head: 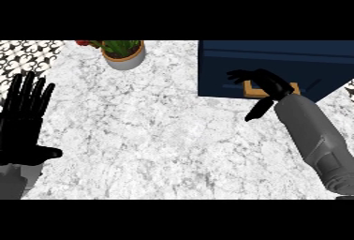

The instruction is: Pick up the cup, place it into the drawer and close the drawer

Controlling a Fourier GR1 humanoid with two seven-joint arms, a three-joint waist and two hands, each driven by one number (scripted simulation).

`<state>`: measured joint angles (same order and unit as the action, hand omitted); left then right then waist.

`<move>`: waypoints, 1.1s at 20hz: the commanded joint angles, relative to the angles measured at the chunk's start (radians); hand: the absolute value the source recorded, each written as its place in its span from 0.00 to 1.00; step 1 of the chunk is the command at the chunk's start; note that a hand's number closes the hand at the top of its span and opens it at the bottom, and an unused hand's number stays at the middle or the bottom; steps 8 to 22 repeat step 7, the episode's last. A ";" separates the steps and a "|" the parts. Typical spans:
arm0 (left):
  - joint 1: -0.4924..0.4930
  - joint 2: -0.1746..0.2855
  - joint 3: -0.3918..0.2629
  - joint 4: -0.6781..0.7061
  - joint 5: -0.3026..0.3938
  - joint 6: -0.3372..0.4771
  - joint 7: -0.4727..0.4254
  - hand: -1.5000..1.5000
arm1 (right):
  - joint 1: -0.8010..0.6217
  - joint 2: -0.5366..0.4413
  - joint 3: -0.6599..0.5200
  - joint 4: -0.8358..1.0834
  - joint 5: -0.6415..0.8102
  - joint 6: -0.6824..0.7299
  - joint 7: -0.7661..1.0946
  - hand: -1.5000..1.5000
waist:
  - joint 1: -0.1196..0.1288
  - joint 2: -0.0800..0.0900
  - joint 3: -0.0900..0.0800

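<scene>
A navy drawer (276, 54) stands closed at the counter's far right. A tan handle (250, 89) sits on its front, mostly hidden behind my right hand (268, 84); only small tan pieces show on either side of the hand. That hand hovers over the handle with its fingers spread toward the left and the thumb hanging down past the drawer's front, not curled round the handle. My left hand (24, 124) rests open at the view's left edge, fingers up.
A potted green plant in a grey pot (124, 55) stands at the back of the white marble counter (159, 131), with something red (84, 43) beside it. A black-and-white patterned surface (27, 52) lies at the far left.
</scene>
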<state>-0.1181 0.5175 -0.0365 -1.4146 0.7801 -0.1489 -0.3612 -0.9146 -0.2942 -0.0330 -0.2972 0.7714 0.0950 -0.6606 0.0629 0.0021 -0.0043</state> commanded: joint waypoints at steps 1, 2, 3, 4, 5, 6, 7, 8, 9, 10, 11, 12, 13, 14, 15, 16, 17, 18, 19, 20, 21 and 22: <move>-0.006 -0.037 -0.032 -0.001 -0.038 0.023 -0.013 0.00 | -0.064 -0.080 -0.036 0.087 0.003 -0.022 0.062 0.00 | 0.019 0.035 0.008; -0.020 -0.013 -0.005 0.012 -0.011 -0.006 -0.004 0.00 | -0.078 -0.078 -0.036 0.092 0.006 -0.023 0.074 0.00 | 0.030 0.040 0.008; 0.001 -0.035 -0.030 -0.004 -0.030 0.000 -0.013 0.00 | -0.119 -0.048 -0.031 0.099 0.010 -0.010 0.117 0.00 | 0.029 0.032 0.007; -0.006 -0.006 0.003 0.013 -0.016 -0.004 -0.002 0.00 | -0.071 -0.092 -0.036 0.101 0.006 -0.024 0.048 0.00 | 0.020 0.032 0.008; -0.017 -0.028 -0.007 0.043 -0.031 -0.015 -0.032 0.00 | -0.079 -0.067 -0.033 0.108 0.008 -0.030 0.060 0.00 | 0.019 0.037 0.007; -0.020 -0.020 -0.003 0.037 -0.022 -0.018 -0.018 0.00 | -0.109 -0.091 -0.038 0.111 0.003 0.001 0.071 0.00 | 0.028 0.038 0.007; -0.028 -0.032 -0.011 0.043 -0.048 0.003 -0.034 0.00 | -0.085 -0.065 -0.044 0.111 -0.002 -0.044 0.057 0.00 | 0.028 0.041 0.008; -0.028 -0.032 -0.011 0.043 -0.048 0.003 -0.034 0.00 | -0.085 -0.065 -0.044 0.111 -0.002 -0.044 0.057 0.00 | 0.028 0.041 0.008; -0.028 -0.032 -0.011 0.043 -0.048 0.003 -0.034 0.00 | -0.085 -0.065 -0.044 0.111 -0.002 -0.044 0.057 0.00 | 0.028 0.041 0.008; -0.028 -0.032 -0.011 0.043 -0.048 0.003 -0.034 0.00 | -0.085 -0.065 -0.044 0.111 -0.002 -0.044 0.057 0.00 | 0.028 0.041 0.008; -0.028 -0.032 -0.011 0.043 -0.048 0.003 -0.034 0.00 | -0.085 -0.065 -0.044 0.111 -0.002 -0.044 0.057 0.00 | 0.028 0.041 0.008; -0.028 -0.032 -0.011 0.043 -0.048 0.003 -0.034 0.00 | -0.085 -0.065 -0.044 0.111 -0.002 -0.044 0.057 0.00 | 0.028 0.041 0.008; -0.028 -0.032 -0.011 0.043 -0.048 0.003 -0.034 0.00 | -0.085 -0.065 -0.044 0.111 -0.002 -0.044 0.057 0.00 | 0.028 0.041 0.008; -0.028 -0.032 -0.011 0.043 -0.048 0.003 -0.034 0.00 | -0.085 -0.065 -0.044 0.111 -0.002 -0.044 0.057 0.00 | 0.028 0.041 0.008; -0.028 -0.032 -0.011 0.043 -0.048 0.003 -0.034 0.00 | -0.085 -0.065 -0.044 0.111 -0.002 -0.044 0.057 0.00 | 0.028 0.041 0.008; -0.028 -0.032 -0.011 0.043 -0.048 0.003 -0.034 0.00 | -0.085 -0.065 -0.044 0.111 -0.002 -0.044 0.057 0.00 | 0.028 0.041 0.008; -0.028 -0.032 -0.011 0.043 -0.048 0.003 -0.034 0.00 | -0.085 -0.065 -0.044 0.111 -0.002 -0.044 0.057 0.00 | 0.028 0.041 0.008; -0.028 -0.032 -0.011 0.043 -0.048 0.003 -0.034 0.00 | -0.085 -0.065 -0.044 0.111 -0.002 -0.044 0.057 0.00 | 0.028 0.041 0.008; -0.028 -0.032 -0.011 0.043 -0.048 0.003 -0.034 0.00 | -0.085 -0.065 -0.044 0.111 -0.002 -0.044 0.057 0.00 | 0.028 0.041 0.008; -0.028 -0.032 -0.011 0.043 -0.048 0.003 -0.034 0.00 | -0.085 -0.065 -0.044 0.111 -0.002 -0.044 0.057 0.00 | 0.028 0.041 0.008; -0.028 -0.032 -0.011 0.043 -0.048 0.003 -0.034 0.00 | -0.085 -0.065 -0.044 0.111 -0.002 -0.044 0.057 0.00 | 0.028 0.041 0.008; -0.028 -0.032 -0.011 0.043 -0.048 0.003 -0.034 0.00 | -0.085 -0.065 -0.044 0.111 -0.002 -0.044 0.057 0.00 | 0.028 0.041 0.008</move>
